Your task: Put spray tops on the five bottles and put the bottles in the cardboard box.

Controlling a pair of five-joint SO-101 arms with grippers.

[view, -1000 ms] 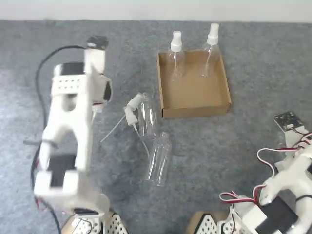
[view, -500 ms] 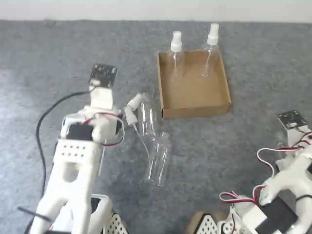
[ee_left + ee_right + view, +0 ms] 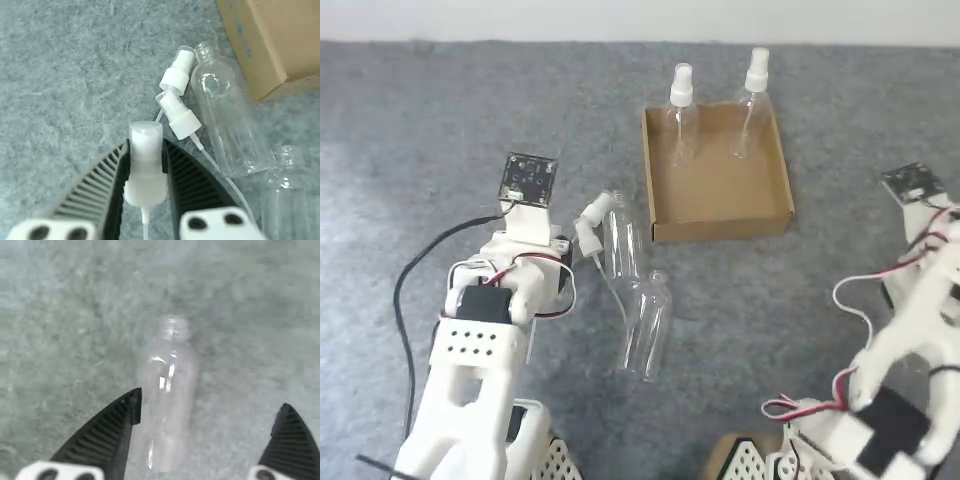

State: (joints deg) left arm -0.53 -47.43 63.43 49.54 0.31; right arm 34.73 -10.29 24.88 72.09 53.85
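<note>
A spray top (image 3: 145, 175) is clamped in the left gripper (image 3: 146, 145), left of the cardboard box (image 3: 720, 228). The right gripper (image 3: 211, 400) is held wide apart above an uncapped bottle (image 3: 167, 390) lying on the carpet.

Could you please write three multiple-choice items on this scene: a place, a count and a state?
1. Where do the two capped bottles stand? A in the cardboard box; B on a plate; C in a basket.
2. How many loose spray tops lie beside the uncapped bottles? A one; B two; C five.
3. The left gripper is: A open; B shut on a bottle; C shut on a spray top.
1 A: both stand inside it. 2 B: two lie by the necks. 3 C: a white top sits between its jaws.
</note>
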